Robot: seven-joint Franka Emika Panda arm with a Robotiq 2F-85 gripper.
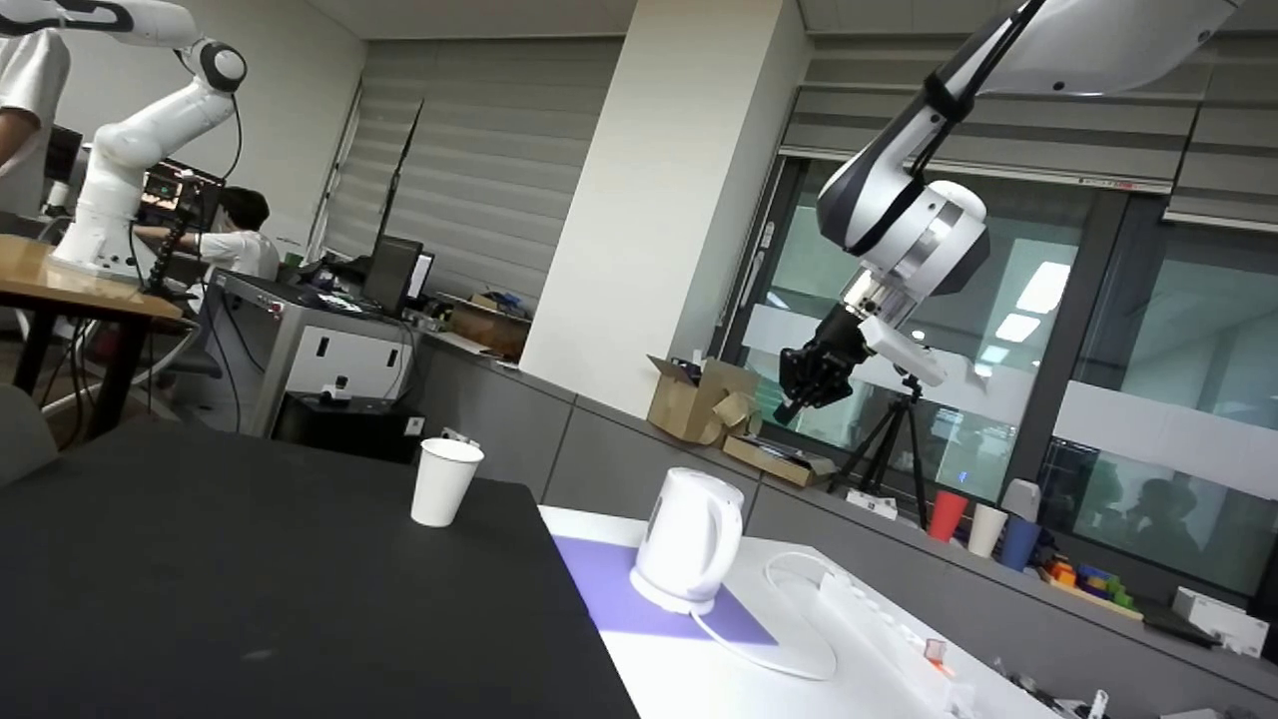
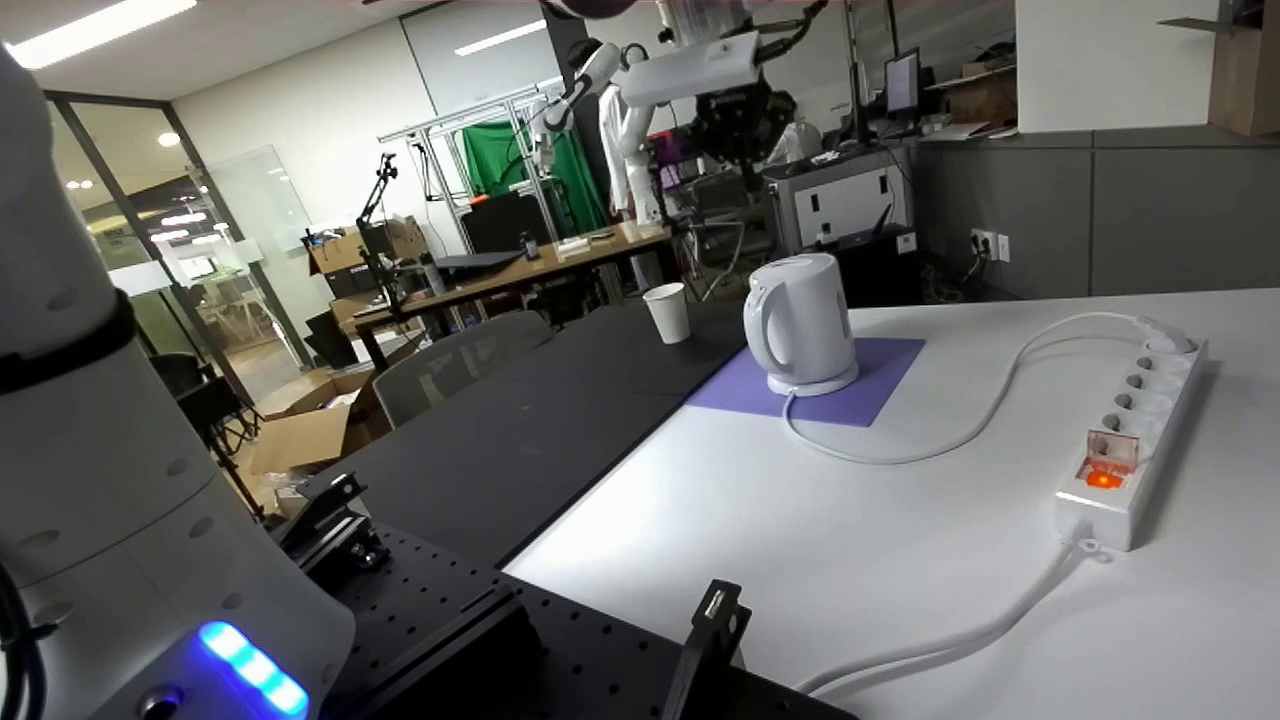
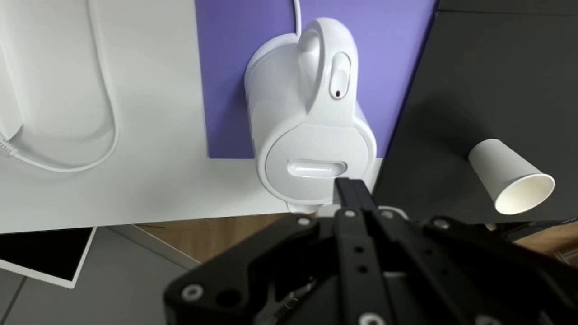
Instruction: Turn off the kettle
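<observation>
The white kettle stands upright on a purple sheet, in both exterior views point(image 1: 684, 544) point(image 2: 812, 320). In the wrist view the kettle point(image 3: 280, 90) is seen from above, with its handle pointing up the picture. A long white switch point(image 3: 339, 76) with a small dark red mark sits on top of the handle. My gripper is above the kettle and apart from it, in both exterior views point(image 1: 787, 407) point(image 2: 748, 175). In the wrist view the gripper's point(image 3: 355, 183) fingertips are pressed together with nothing between them. They overlap the spout-side edge of the lid.
A white paper cup point(image 1: 444, 483) stands on the black table point(image 1: 250, 589) beside the kettle. The purple sheet point(image 2: 890, 365) lies on the white table point(image 2: 950, 560). The kettle's white cord point(image 2: 985, 420) runs to a power strip point(image 2: 1135, 450) with an orange-lit switch.
</observation>
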